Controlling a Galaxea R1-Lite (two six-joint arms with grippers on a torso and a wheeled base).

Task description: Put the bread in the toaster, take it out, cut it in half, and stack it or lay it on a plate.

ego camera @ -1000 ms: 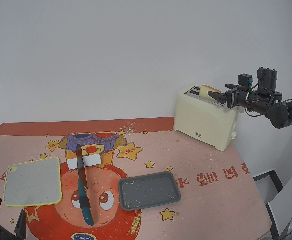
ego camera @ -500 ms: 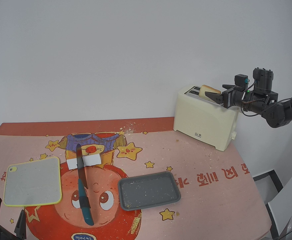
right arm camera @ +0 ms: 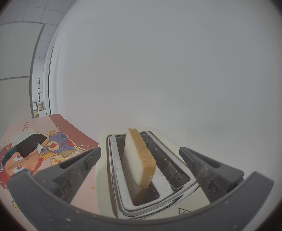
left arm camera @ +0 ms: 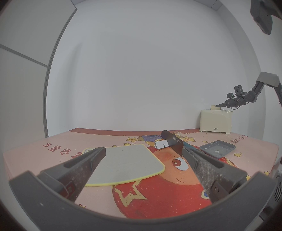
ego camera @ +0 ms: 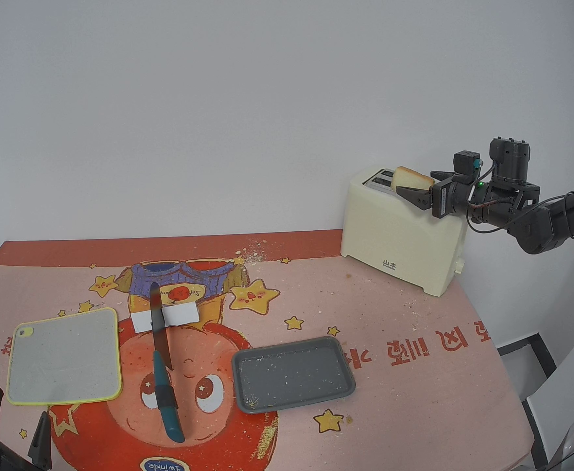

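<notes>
Right gripper [ego camera: 417,184]: advanced closer over toaster [ego camera: 398,237], jaws wide apart, empty, flanking bread [right arm camera: 140,164] leaning in its slot; risk: an off-centre pinch could crush or drop the slice.

A lab-like test room set up as a kitchen corner — bare white walls [ego camera: 234,99], tiled ceiling [right arm camera: 28,4], cartoon-print table cover [ego camera: 391,309], one toaster [ego camera: 401,243].

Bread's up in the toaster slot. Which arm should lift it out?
Right. The right gripper is open at the toaster, lined up on the bread standing in its slot. The left gripper sits far off by the cutting board.
</notes>
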